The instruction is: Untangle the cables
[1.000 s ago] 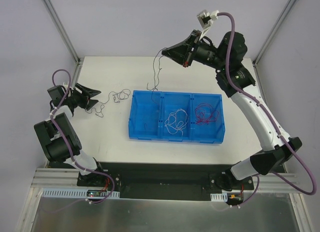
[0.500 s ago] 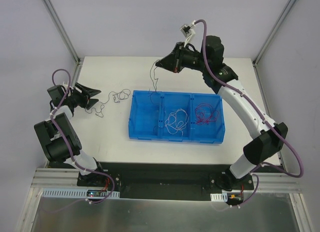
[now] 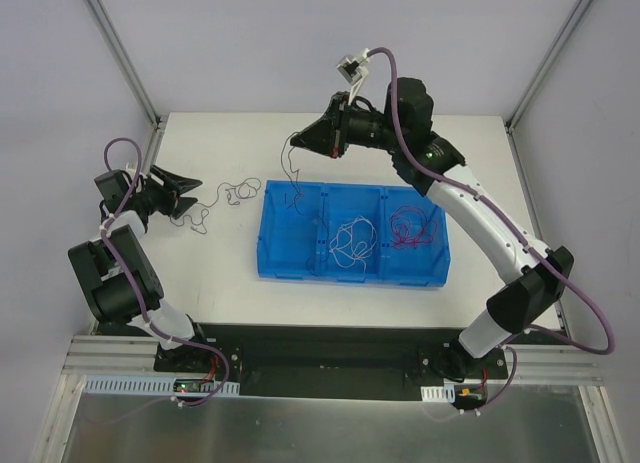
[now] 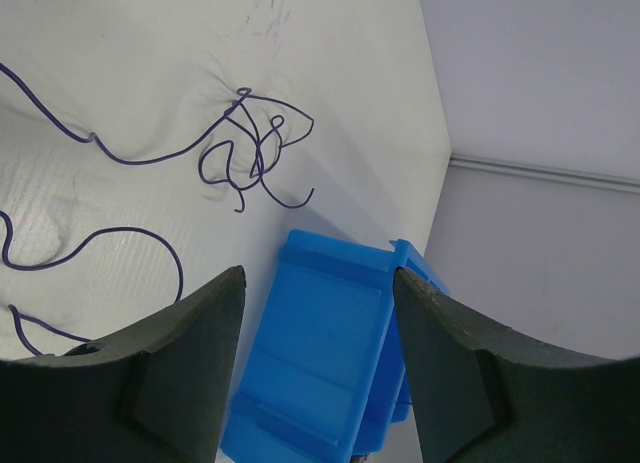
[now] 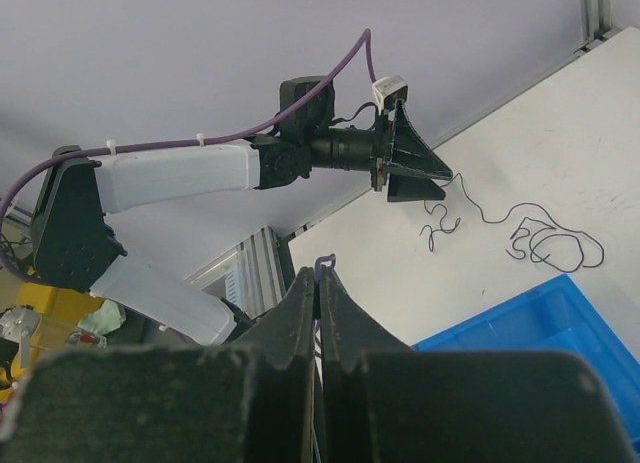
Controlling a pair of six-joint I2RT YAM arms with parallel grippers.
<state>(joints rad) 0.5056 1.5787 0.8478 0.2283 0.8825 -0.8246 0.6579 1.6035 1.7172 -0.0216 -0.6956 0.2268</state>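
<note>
Right pincer (image 3: pixel 322 140): fingers pressed flat together, pinching a dark wire (image 5: pixel 323 264) at the very tip. A small loop of it pokes out just above the fingertips. The pincer is held high, beyond the far edge of the blue bin (image 3: pixel 290 270). The wire hangs down in loose curls, and its free end dangles over the bin's left compartment, which otherwise looks bare. I cannot tell whether the end touches the floor.

- Middle compartment: white wire (image 3: pixel 350 243), curled up.
- Right compartment: red wire (image 3: pixel 415 228), curled up.
- Left pincer (image 3: pixel 190 205): low at the table's left edge, fingers standing apart with nothing between them.
- Loose dark wire (image 4: pixel 255 158): sprawled on the table (image 3: pixel 200 273) between the left pincer and the bin, with a small tangle at its far end. It looks separate from the hanging wire.

Step in hand, as I judge it: dropping the hanging wire into the left compartment.

To do it well:
- Bring the pincer over the middle of that compartment before lowering, so the curls pile inside rather than drape over the wall or the divider.
- Lower slowly; wire this thin swings and springs.
- Part the fingers only once most of the length rests in the bin.
- Lift straight up afterwards, watching that the wire does not cling to a finger.
</note>
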